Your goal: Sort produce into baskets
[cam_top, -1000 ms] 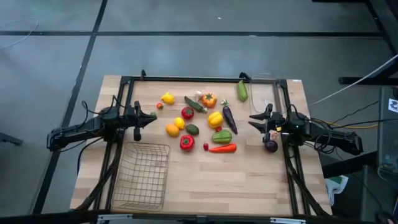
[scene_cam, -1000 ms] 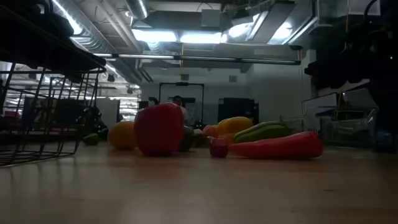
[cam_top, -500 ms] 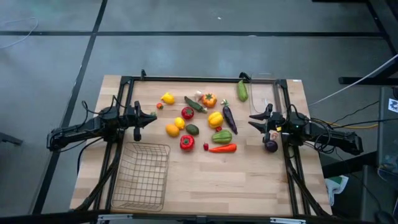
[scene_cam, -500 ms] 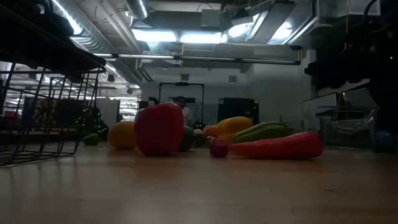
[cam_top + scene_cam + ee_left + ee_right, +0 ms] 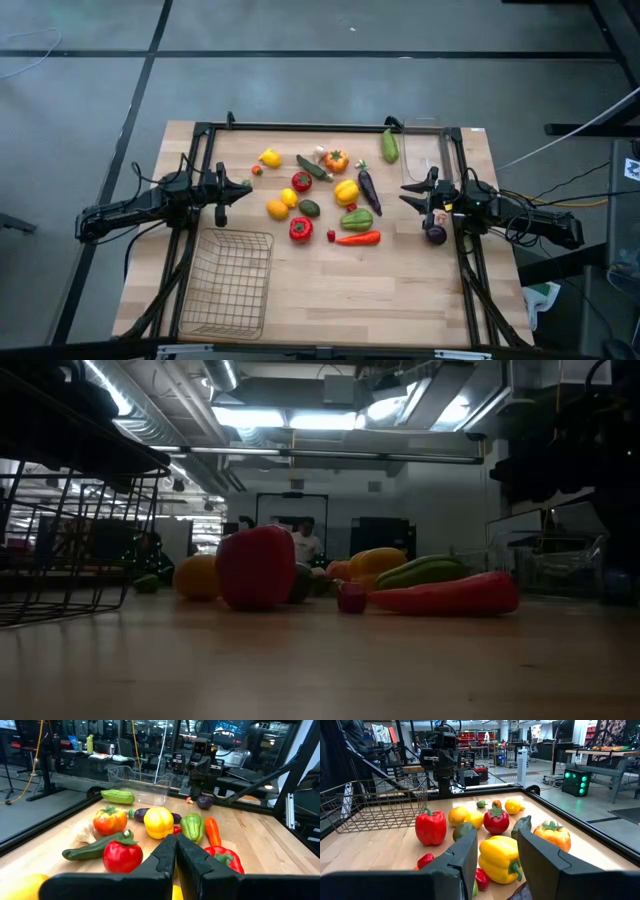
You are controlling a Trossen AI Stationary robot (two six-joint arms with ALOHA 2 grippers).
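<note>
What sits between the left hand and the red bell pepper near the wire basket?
The orange round fruit. The shut left hand doesn't have bare table between it and the red bell pepper; the orange round fruit lies right on that line. The wire-mesh basket is beside the pepper, path not clear.

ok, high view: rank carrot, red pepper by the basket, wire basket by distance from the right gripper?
From the right gripper, which waits at the table's right side:
1. Carrot, just right of centre.
2. Red pepper, mid-table, above the basket's corner.
3. Wire basket, front left.
</note>
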